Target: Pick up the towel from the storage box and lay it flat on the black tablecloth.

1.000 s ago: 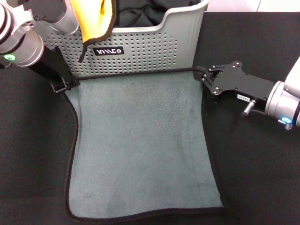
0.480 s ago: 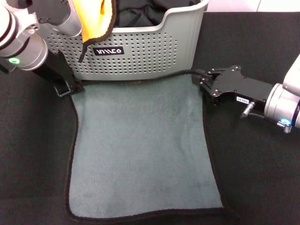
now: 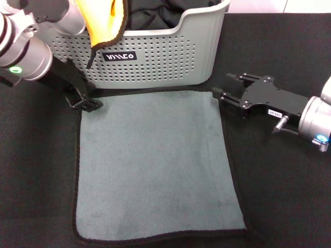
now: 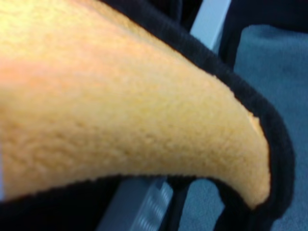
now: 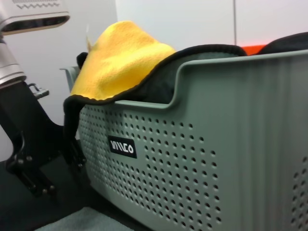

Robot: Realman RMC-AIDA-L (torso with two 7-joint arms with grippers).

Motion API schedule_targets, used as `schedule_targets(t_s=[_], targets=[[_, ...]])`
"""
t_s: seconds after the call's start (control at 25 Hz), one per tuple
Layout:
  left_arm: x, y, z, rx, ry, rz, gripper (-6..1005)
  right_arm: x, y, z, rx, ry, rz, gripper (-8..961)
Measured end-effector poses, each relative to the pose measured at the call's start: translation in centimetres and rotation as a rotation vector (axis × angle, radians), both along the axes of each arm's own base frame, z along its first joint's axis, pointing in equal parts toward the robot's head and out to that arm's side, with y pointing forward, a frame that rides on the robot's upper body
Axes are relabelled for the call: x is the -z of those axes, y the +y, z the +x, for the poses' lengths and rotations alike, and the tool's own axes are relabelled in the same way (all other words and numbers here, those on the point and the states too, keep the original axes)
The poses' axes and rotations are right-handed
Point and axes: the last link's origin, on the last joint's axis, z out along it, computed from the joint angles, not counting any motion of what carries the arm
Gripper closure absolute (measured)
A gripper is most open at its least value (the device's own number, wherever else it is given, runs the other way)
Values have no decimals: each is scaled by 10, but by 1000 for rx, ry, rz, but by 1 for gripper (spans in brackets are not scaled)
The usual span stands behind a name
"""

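Towel (image 3: 155, 165) lies grey-green side up on the black tablecloth (image 3: 279, 175), spread nearly flat, its far edge just in front of the storage box (image 3: 155, 57) at 12 o'clock. No orange side shows on it.

Left hand (image 3: 85, 102) sits low at the towel's 10 o'clock corner, touching or just beside it; its fingers are slightly spread. Right hand (image 3: 225, 89) is at the 2 o'clock corner, fingers spread, nothing between them. Judgement: both hands stand at the far corners because those were the hold points for drawing the towel out square; laying looks essentially done, release under way.

A second yellow cloth (image 3: 106, 20) hangs over the box rim, black garments (image 3: 155, 13) behind it.

Views: head view alone shows the towel's full outline and both hands. Left wrist view is filled by the yellow cloth, with a sliver of towel beyond. Right wrist view shows the box's labelled wall, the draped cloth and the left arm's black bracket (image 5: 29, 149), barely any towel.
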Motion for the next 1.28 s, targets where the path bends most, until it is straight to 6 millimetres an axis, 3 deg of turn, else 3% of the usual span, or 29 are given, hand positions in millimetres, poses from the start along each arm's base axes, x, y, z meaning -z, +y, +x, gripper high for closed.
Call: schedule_targets(t_s=[0.12,0.28,0.44,0.56,0.68,0.8,0.96,1.28], targets=[[-9,-4,-1,-17,-38,22,545,-3,-6,2,-6,20,6,516],[-23,-20,10,-44,-238,0,537,-14,-29,4,-80,111,0,397],[-40,-61,24,35,-626,-106,530,-37,-63,9,-226,213,-27,254],[-44,-98,16,210,-908,-120,524,-51,-84,9,-311,277,-106,141],[-35,-130,2,429,-1085,-53,518,-60,-101,3,-376,336,-257,97],[-24,-144,-13,470,-1130,-4,513,-62,-102,-7,-411,379,-325,68],[-19,-149,-29,414,-1156,-41,501,-57,-93,-26,-470,382,-360,67],[-19,-144,-36,340,-1155,-174,416,-33,-77,-48,-491,309,-414,68]])
